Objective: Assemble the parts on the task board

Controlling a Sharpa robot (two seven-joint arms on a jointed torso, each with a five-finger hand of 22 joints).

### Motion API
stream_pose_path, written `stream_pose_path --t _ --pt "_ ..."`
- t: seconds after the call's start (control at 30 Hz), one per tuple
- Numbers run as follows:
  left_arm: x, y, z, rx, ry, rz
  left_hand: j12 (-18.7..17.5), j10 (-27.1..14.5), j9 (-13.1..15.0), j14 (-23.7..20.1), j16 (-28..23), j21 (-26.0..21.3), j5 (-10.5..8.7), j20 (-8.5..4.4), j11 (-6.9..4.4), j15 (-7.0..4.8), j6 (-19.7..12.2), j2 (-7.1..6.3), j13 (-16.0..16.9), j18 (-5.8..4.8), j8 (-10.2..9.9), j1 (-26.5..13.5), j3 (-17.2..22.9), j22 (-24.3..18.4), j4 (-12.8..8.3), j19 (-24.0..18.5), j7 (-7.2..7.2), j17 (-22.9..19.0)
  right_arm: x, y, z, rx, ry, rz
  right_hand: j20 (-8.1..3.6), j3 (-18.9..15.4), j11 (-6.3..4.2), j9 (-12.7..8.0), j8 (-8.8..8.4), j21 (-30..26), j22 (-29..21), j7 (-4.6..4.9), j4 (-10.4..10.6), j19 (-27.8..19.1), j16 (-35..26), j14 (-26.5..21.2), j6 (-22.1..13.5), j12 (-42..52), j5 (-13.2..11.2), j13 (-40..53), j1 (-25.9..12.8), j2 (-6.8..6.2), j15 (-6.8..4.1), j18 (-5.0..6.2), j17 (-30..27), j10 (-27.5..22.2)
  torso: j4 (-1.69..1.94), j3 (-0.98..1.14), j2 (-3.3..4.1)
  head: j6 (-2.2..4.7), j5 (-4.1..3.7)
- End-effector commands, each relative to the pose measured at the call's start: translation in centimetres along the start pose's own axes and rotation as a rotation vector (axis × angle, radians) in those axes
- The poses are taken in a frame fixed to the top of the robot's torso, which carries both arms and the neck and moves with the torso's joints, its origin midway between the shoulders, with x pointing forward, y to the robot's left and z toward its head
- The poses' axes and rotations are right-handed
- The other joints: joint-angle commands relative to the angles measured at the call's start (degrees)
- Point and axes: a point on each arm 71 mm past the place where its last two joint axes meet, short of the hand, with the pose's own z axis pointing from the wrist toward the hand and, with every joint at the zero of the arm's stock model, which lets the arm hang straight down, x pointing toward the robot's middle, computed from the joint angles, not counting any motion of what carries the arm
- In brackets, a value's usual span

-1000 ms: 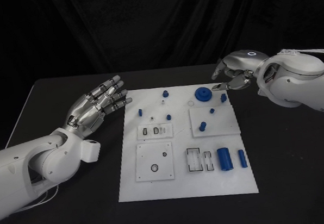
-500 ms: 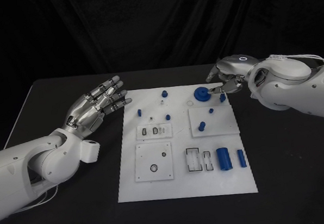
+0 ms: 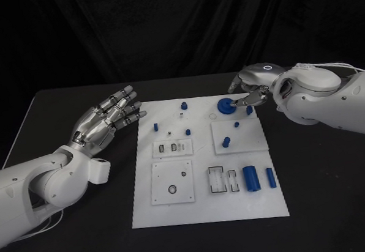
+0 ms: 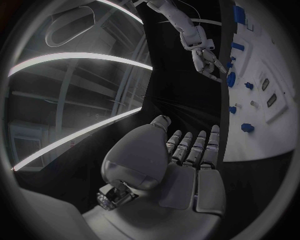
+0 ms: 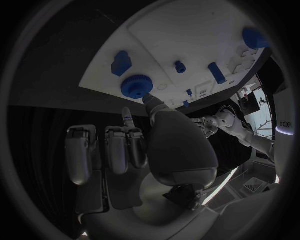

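Observation:
The white task board (image 3: 210,209) lies mid-table with small blue parts on it. A blue gear (image 3: 226,104) sits near the board's far right edge. My right hand (image 3: 251,90) hovers at that gear. In the right wrist view its thumb tip touches the rim of the gear (image 5: 137,86), and its other fingers stay off the gear. Whether a finger grips the gear is unclear. My left hand (image 3: 110,117) is held above the table left of the board, fingers spread, with nothing in it. The left wrist view shows the left hand (image 4: 187,165) beside the board (image 4: 250,137).
Small blue pegs stand at the board's far end (image 3: 183,106) and on its right inset plate (image 3: 226,141). A blue cylinder (image 3: 252,178) and a thinner blue rod (image 3: 271,178) lie near the front right. Black table surrounds the board.
My right hand has moved left and closer to the blue gear, and its thumb now reaches the gear's rim. The gear and my left hand have stayed put.

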Motion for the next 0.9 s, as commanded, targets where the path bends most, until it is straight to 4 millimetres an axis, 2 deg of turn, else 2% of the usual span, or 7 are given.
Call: stream_pose_path --t 0.03,0.4,0.9 --pt "0.1 -1.2 -0.1 0.183 0.013 -0.012 -0.25 -0.08 -0.06 0.0 0.19 0.39 0.26 -0.03 0.42 0.39 0.1 0.26 0.09 -0.41 -0.31 -0.19 0.32 0.05 0.02 0.43 0.29 0.06 0.1 -0.1 0.1 0.034 -0.002 -0.007 0.39 -0.39 0.61 0.24 0.35 0.31 14.9 0.06 -0.03 6.08 0.14 5.99 0.59 0.15 0.2 15.07 -0.95 -0.07 0.44 -0.81 15.07 5.99 0.02 0.0 0.0 -0.05 -0.07" --pt "0.1 -1.1 0.0 0.182 0.016 -0.014 -0.25 -0.12 -0.07 -0.08 0.17 0.41 0.25 -0.05 0.44 0.42 0.04 0.21 0.08 -0.47 -0.32 -0.23 0.49 0.05 -0.03 0.46 0.3 0.05 0.5 0.1 0.5 0.052 0.018 -0.01 0.68 -0.87 0.93 0.94 0.61 0.47 15.08 0.28 0.37 6.25 0.14 5.99 1.74 0.15 -1.05 15.07 -2.32 0.05 0.72 -0.88 15.07 5.99 0.01 0.01 0.0 -0.16 -0.06" --pt "0.2 -1.0 0.0 0.18 0.019 -0.016 -0.25 -0.13 -0.08 -0.11 0.17 0.43 0.25 -0.06 0.46 0.44 -0.02 0.2 0.09 -0.51 -0.33 -0.26 0.66 0.06 -0.08 0.49 0.33 0.04 1.9 0.5 0.8 0.053 0.08 -0.015 0.93 -0.63 1.3 1.45 0.94 0.43 15.04 0.39 -0.2 6.21 0.14 5.99 2.75 0.15 -0.76 15.07 -1.89 0.28 1.02 -0.86 15.07 5.99 -0.03 0.01 0.0 -0.44 0.07"
